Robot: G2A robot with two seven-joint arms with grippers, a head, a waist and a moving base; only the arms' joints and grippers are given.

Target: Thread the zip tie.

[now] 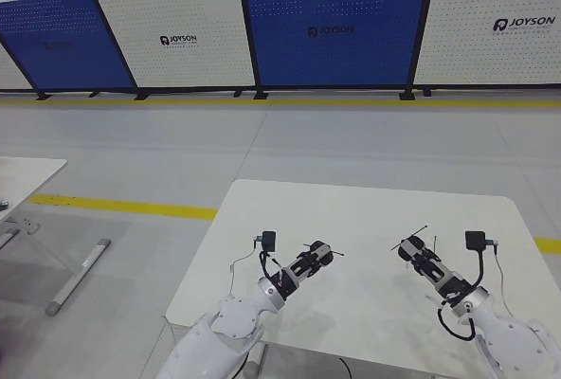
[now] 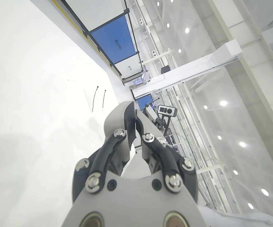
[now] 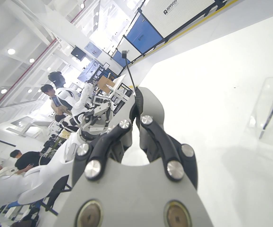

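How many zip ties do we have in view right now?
3. One zip tie is clamped in the right gripper; two others lie side by side on the table. The shut left gripper may hide another.

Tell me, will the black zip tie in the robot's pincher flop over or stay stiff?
Probably springy, not floppy: the zip tie stands up from the shut right gripper with only a slight bend. It looks very thin, so likely light. Its narrow strap might slip if the grip loosened.
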